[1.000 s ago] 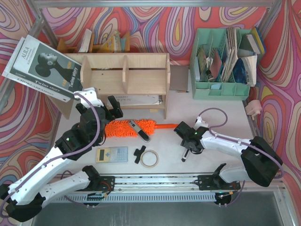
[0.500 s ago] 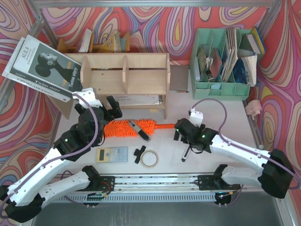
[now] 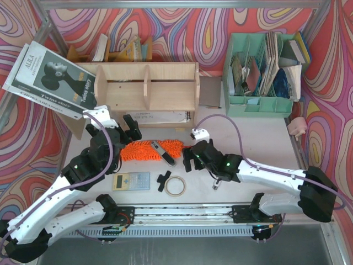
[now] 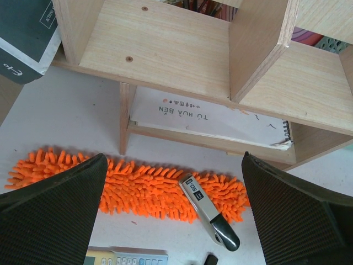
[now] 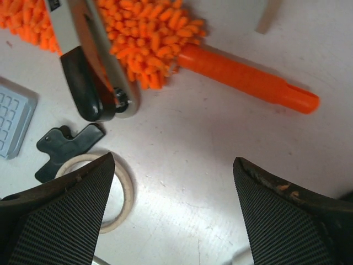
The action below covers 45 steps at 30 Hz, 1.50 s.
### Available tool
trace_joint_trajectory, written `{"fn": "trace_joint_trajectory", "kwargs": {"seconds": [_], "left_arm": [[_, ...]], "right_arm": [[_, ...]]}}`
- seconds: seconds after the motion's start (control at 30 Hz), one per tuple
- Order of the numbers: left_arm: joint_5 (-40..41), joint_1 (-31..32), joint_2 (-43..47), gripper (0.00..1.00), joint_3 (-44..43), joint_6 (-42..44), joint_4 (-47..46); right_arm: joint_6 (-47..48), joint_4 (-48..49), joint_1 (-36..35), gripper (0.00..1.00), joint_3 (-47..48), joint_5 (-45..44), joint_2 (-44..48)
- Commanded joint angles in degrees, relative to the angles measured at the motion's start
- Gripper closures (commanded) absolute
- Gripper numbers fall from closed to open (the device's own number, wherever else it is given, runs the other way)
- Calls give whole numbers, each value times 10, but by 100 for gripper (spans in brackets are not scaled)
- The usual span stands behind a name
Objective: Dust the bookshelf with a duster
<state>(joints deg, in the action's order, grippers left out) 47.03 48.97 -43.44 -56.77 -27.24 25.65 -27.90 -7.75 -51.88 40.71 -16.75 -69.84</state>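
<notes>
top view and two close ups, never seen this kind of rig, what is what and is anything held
It is a white two-armed robot at a pale table. The wide picture looks down from above; each close-up comes from a wrist camera, the dark wedges being that arm's own jaws. A light plywood bookshelf stands at the back. Before it lies a fluffy orange duster, with a grey and black hand tool across it. The left gripper and right gripper are both open, holding nothing.
</notes>
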Motion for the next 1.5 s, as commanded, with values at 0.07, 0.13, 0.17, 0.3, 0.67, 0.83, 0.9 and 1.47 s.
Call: {"fn": "trace_joint_trajectory", "kwargs": {"seconds": [0.07, 0.13, 0.17, 0.3, 0.67, 0.83, 0.9, 1.47], "left_arm": [[13, -2, 12, 2, 16, -6, 7], [15, -2, 16, 2, 19, -6, 6], [14, -2, 19, 1, 20, -6, 6], [17, -3, 24, 2, 24, -4, 6], [19, -2, 29, 2, 33, 7, 3], [22, -2, 33, 2, 39, 14, -3], [22, -2, 35, 2, 41, 16, -4], [28, -2, 47, 2, 55, 24, -11]], "right_arm": [[77, 92, -9, 24, 42, 44, -51], [82, 102, -12, 27, 56, 54, -75], [85, 106, -14, 29, 63, 65, -84], [92, 115, -32, 33, 95, 66, -134], [111, 100, -64, 45, 184, 41, -243], [117, 83, -68, 48, 217, 19, -284], [119, 79, -67, 49, 223, 11, -295], [128, 61, -69, 52, 247, -32, -341]]}}
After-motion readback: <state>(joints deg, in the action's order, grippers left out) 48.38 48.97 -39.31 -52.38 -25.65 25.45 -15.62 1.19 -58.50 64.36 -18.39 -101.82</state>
